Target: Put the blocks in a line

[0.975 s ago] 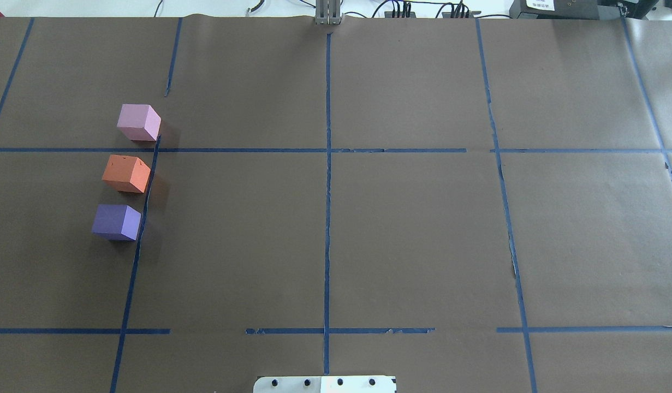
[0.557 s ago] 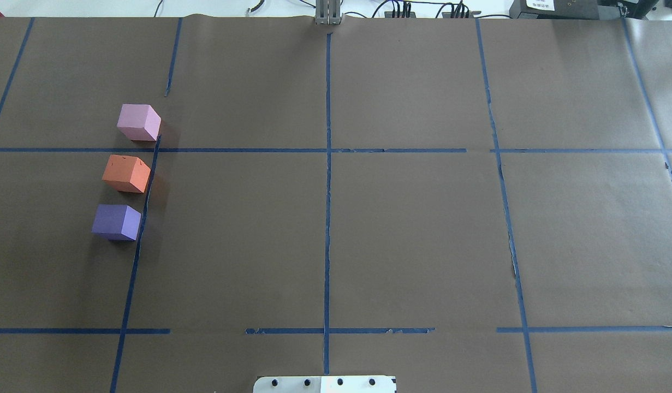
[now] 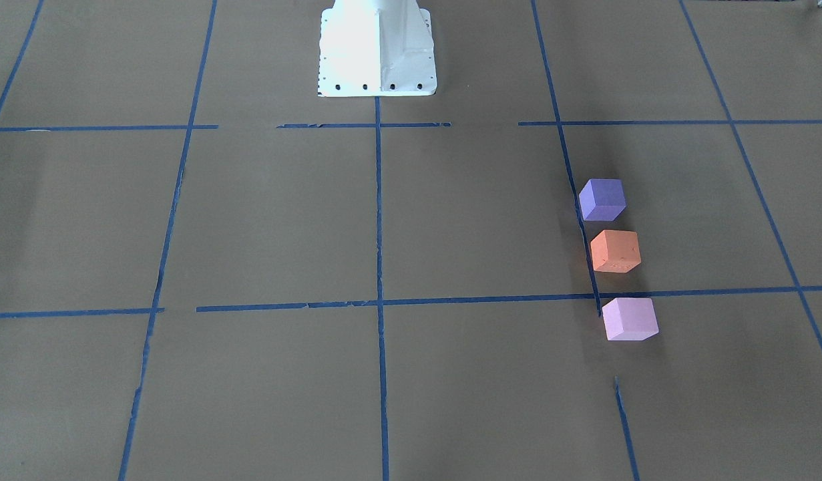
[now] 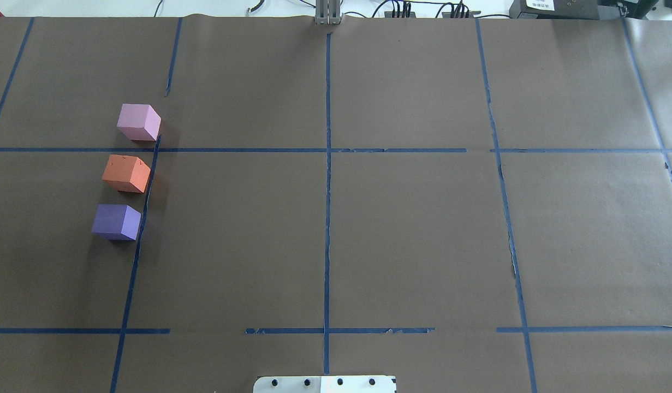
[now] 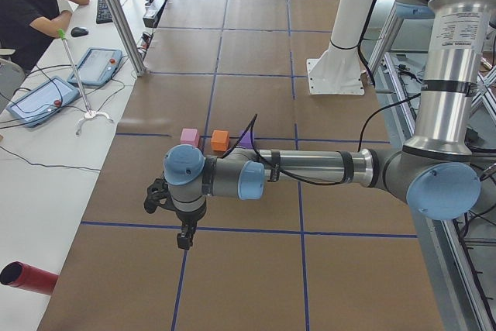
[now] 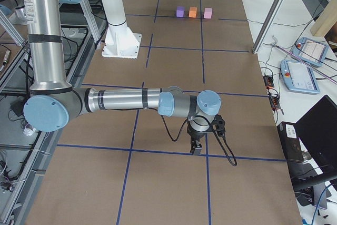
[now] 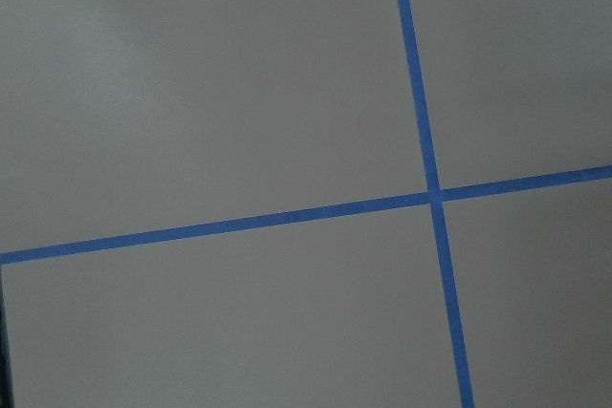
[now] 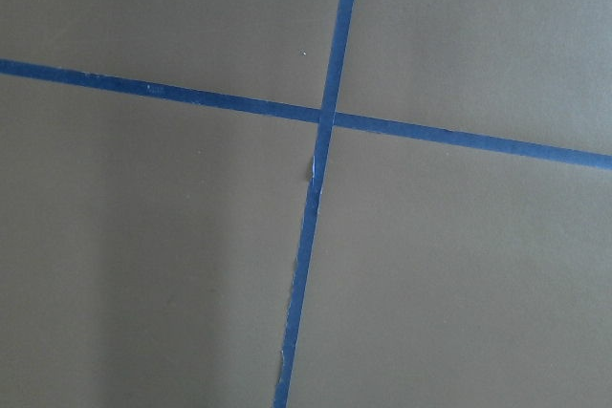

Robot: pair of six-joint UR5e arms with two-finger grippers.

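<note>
Hanging over the table, the left gripper and the right gripper point down, well apart from the blocks; whether their jaws are spread or pressed together cannot be told. On the robot's left, a near-to-far row follows a blue tape line: purple block nearest, orange block, pink block farthest, none touching.

On my left: pink-lilac block, orange block, purple block in line, seemingly apart; whereabouts from my pincers unclear.
</note>
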